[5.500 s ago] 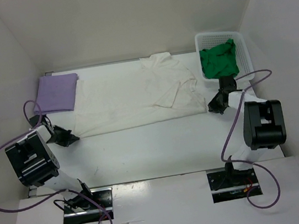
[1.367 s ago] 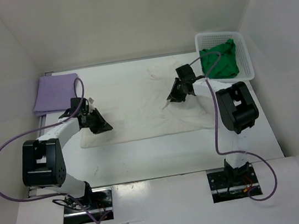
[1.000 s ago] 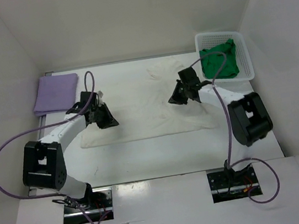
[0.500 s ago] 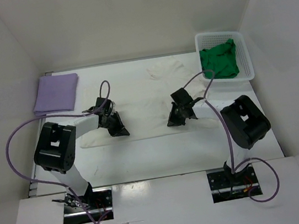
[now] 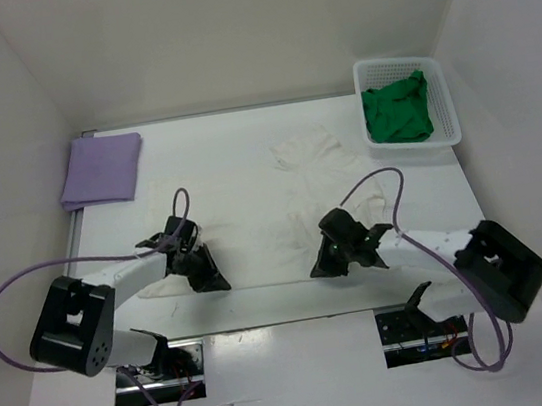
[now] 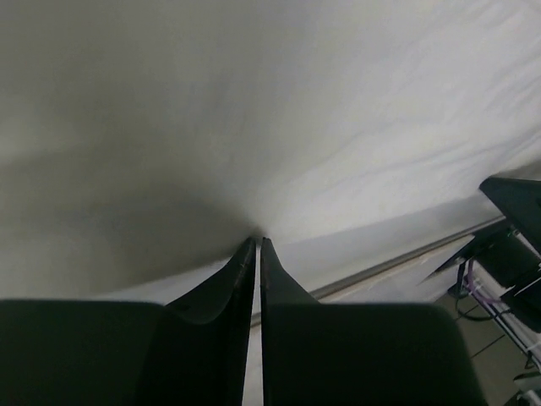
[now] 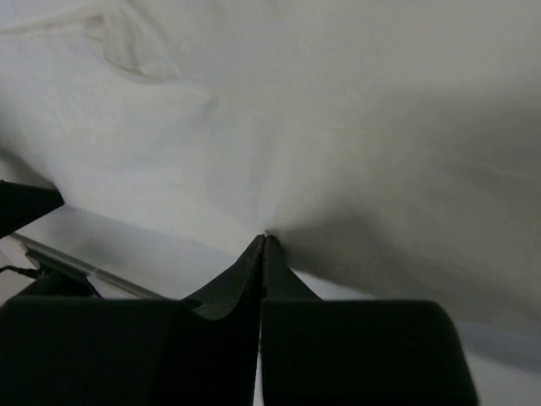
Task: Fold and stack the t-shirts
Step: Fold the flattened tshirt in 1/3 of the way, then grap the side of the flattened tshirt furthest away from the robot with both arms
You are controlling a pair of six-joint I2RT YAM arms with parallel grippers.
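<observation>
The off-white t-shirt [image 5: 310, 157] lies rumpled across the middle of the table, drawn toward the near edge. My left gripper [image 5: 211, 278] is shut on its cloth at the near left; in the left wrist view the jaws [image 6: 257, 241] pinch a fold of off-white fabric [image 6: 279, 110]. My right gripper [image 5: 320, 265] is shut on the same shirt at the near right, its tips [image 7: 264, 237] meeting on the cloth [image 7: 338, 118]. The lavender t-shirt [image 5: 102, 168] lies folded at the far left. The green t-shirt [image 5: 398, 112] sits bunched in the basket.
A white mesh basket [image 5: 400, 63] stands at the far right corner. White walls close in the table on three sides. The arm bases and purple cables [image 5: 2, 301] crowd the near edge, where the table's metal lip [image 6: 406, 258] shows.
Both grippers have travelled from mid-table toward the near edge, dragging the off-white shirt with them. The right jaws closed on the cloth.
</observation>
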